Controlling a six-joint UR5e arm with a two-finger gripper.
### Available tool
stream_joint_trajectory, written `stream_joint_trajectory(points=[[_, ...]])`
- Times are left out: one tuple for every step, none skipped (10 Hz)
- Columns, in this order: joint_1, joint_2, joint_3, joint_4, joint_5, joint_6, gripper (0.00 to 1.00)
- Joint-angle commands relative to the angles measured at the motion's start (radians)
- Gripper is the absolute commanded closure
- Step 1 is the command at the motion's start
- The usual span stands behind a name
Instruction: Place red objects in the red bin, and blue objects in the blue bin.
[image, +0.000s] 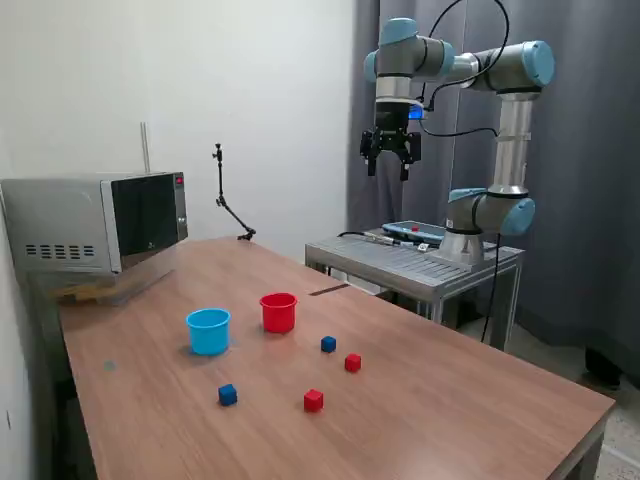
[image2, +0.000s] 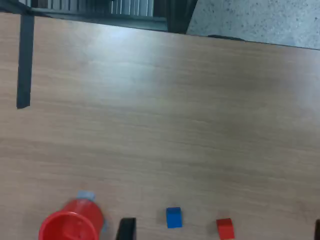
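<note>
— Wood-grain tabletop (image: 450, 400) up front: what sits nearest?
— A red cube (image: 314, 400) and a dark blue cube (image: 228, 395), well in from the edge. Behind them, another red cube (image: 353, 363) and blue cube (image: 328, 344).
— The cups?
— Light blue cup (image: 208, 331) and red cup (image: 278, 312), upright, apart.
— Any writing?
— None legible on the microwave (image: 95, 222).
— The gripper (image: 389, 165)?
— High above the far side, fingers apart, empty.
</note>
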Motion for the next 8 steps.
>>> stream_joint_trajectory(points=[[-0.005, -0.014, 0.003, -0.002, 0.002, 0.002, 0.00], [-0.005, -0.014, 0.003, -0.002, 0.002, 0.002, 0.00], [-0.003, -0.015, 0.008, -0.002, 0.002, 0.002, 0.00], [-0.005, -0.015, 0.011, -0.002, 0.002, 0.002, 0.00], [-0.008, -0.015, 0.012, -0.002, 0.002, 0.002, 0.00], [-0.008, -0.015, 0.011, -0.002, 0.002, 0.002, 0.00], [-0.008, -0.015, 0.008, -0.002, 0.002, 0.002, 0.00], [-0.009, -0.015, 0.008, -0.002, 0.002, 0.002, 0.00]])
